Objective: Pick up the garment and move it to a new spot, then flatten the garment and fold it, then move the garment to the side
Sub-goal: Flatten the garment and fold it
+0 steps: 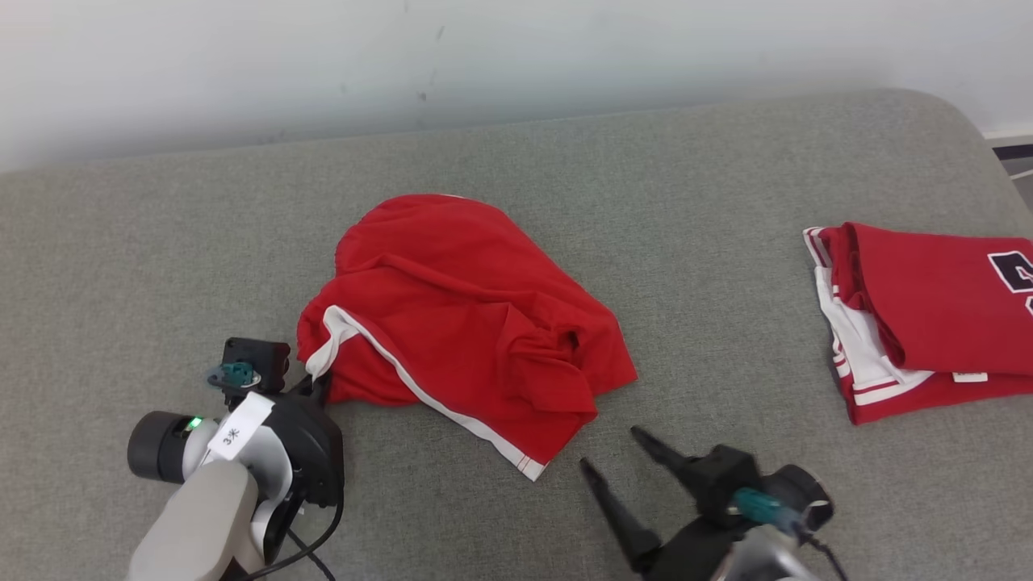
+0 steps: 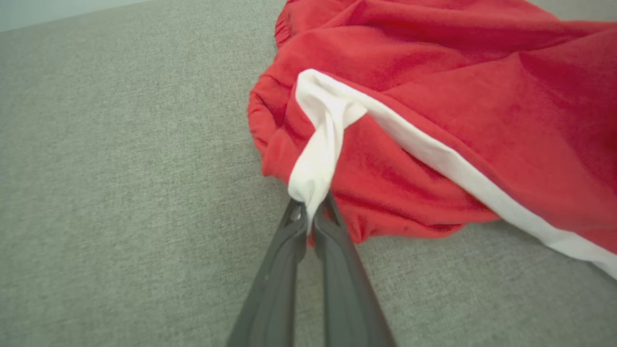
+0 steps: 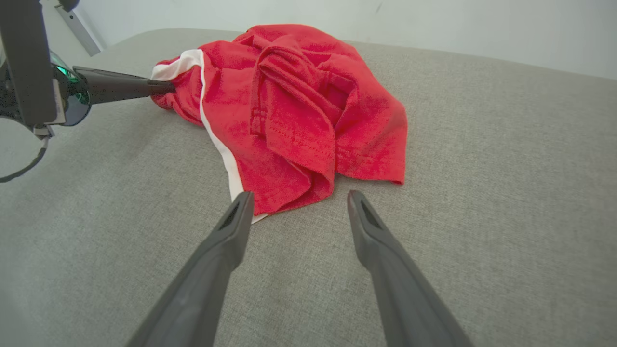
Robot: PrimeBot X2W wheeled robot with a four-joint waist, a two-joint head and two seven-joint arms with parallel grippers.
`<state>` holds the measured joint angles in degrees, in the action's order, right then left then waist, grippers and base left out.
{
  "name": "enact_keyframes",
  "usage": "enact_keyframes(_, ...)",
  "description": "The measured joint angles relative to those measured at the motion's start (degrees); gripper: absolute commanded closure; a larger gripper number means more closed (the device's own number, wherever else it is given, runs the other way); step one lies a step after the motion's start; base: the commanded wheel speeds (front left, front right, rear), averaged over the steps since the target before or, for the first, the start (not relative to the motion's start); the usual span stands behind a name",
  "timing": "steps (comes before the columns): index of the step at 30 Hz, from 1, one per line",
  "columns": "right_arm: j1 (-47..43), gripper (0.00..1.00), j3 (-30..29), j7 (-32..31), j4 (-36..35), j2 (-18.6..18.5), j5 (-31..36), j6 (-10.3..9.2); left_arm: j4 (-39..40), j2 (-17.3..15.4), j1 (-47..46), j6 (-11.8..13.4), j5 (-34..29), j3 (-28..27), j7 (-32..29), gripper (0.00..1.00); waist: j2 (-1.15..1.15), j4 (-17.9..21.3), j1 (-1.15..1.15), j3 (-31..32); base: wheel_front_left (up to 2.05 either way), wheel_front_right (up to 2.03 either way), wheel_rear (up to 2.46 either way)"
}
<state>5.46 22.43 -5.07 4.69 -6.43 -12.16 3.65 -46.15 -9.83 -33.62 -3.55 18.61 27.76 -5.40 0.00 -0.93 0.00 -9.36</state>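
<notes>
The garment (image 1: 460, 315) is a crumpled red piece with white trim, lying in a heap on the grey cushion (image 1: 565, 161). My left gripper (image 1: 316, 383) sits at its near-left edge. In the left wrist view that gripper (image 2: 311, 209) is shut on the white trim (image 2: 315, 159) of the garment (image 2: 458, 96). My right gripper (image 1: 615, 452) hovers open just in front of the garment's near corner. The right wrist view shows its fingers (image 3: 238, 221) spread apart before the garment (image 3: 289, 106), with nothing between them, and the left gripper (image 3: 166, 87) pinching the far-left edge.
A folded stack of red and white clothes (image 1: 920, 315) lies at the right of the cushion. A pale wall (image 1: 484, 56) runs behind the cushion's far edge. Bare grey cushion lies between the heap and the stack.
</notes>
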Motion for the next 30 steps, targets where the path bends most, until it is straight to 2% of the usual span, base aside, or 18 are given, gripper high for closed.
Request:
enact_keyframes(6,3.5,0.00,5.4,-5.1,4.8,1.5,0.5,1.01,-1.5,1.0,-2.0,-0.1,0.0,0.2,0.9,1.00,0.00,-0.8,0.00,-0.9,0.00,0.00,0.00)
enact_keyframes(11,6.5,0.00,7.0,-8.0,8.6,2.0,0.6,1.37,-3.0,1.5,-3.4,-0.5,0.0,0.4,1.5,1.00,0.00,-1.6,0.00,-1.5,0.00,0.00,0.00)
enact_keyframes(19,9.3,0.00,8.3,-10.0,12.8,2.4,0.3,1.38,-5.1,1.8,-4.4,-0.6,0.0,0.4,2.9,1.00,0.00,-2.0,0.00,-1.8,0.00,0.00,0.00)
enact_keyframes(30,11.8,0.00,11.1,-10.3,15.3,2.7,-3.8,1.41,-7.8,2.7,-5.6,-1.1,0.0,0.4,4.5,1.00,0.00,-2.4,0.00,-1.9,0.00,0.00,0.00)
